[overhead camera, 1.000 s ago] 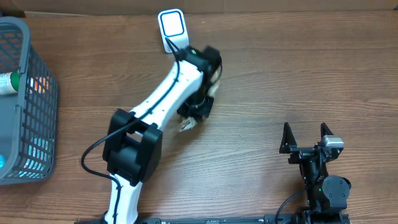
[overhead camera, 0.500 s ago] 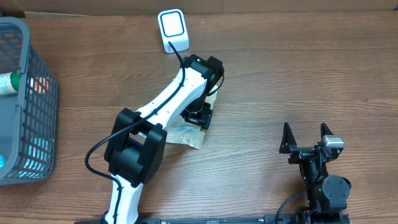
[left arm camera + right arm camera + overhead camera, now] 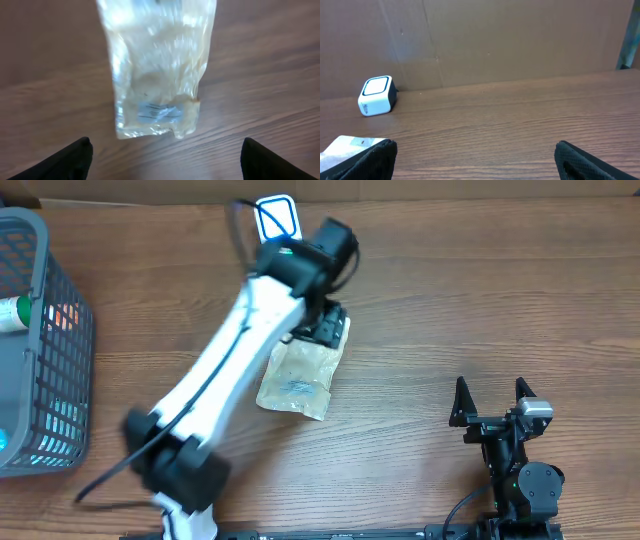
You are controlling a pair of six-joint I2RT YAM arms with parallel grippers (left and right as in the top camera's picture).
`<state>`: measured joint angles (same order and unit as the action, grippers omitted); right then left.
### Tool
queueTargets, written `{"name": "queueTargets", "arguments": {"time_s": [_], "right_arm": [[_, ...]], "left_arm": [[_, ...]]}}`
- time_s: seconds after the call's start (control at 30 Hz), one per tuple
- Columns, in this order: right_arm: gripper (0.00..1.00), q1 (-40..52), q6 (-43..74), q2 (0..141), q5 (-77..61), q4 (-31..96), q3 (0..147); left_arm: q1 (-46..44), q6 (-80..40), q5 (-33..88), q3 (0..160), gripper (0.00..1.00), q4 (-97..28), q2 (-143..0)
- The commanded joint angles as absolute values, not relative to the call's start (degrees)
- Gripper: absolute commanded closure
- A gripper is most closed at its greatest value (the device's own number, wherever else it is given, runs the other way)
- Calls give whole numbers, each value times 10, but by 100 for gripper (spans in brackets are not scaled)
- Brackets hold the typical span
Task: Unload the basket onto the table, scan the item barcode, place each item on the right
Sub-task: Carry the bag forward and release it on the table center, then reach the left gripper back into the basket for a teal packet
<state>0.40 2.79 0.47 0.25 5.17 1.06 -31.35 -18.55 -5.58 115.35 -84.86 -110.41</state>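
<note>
Brown wood counter, cardboard wall behind. You see the clear bag lying flat near the white scanner. Your left gripper is spread over it; your right gripper is spread, empty.

The overhead camera looked straight down on the tabletop from well above. Its frame held the scanner at 12 o'clock, the basket at 9 o'clock and the right gripper at 5 o'clock.

The left wrist camera looked steeply down at close range. The packet, blurred, filled its frame from centre to 12 o'clock.

The right wrist camera sat low, near the tabletop, and faced level toward the cardboard wall. It shared the scanner, at its 9 o'clock, with the overhead view. All three views shared the packet.
</note>
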Motion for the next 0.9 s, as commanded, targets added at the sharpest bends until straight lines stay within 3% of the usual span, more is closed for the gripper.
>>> {"name": "queueTargets", "arguments": {"time_s": [0.0, 0.03, 0.27, 0.6, 0.87], "right_arm": [[0, 3, 25, 2, 5, 48, 5], [0, 3, 25, 2, 5, 48, 5], [0, 3, 25, 2, 5, 48, 5], [0, 3, 25, 2, 5, 48, 5], [0, 3, 25, 2, 5, 48, 5]], "left_arm": [[-256, -197, -83, 1192, 6, -854, -1001], [-234, -197, -84, 1194, 0, -853, -977], [-1, -173, -86, 1194, 0, -858, -871], [384, -170, 3, 1170, 0, -834, -889], [523, -171, 25, 1107, 3, -798, -977]]}}
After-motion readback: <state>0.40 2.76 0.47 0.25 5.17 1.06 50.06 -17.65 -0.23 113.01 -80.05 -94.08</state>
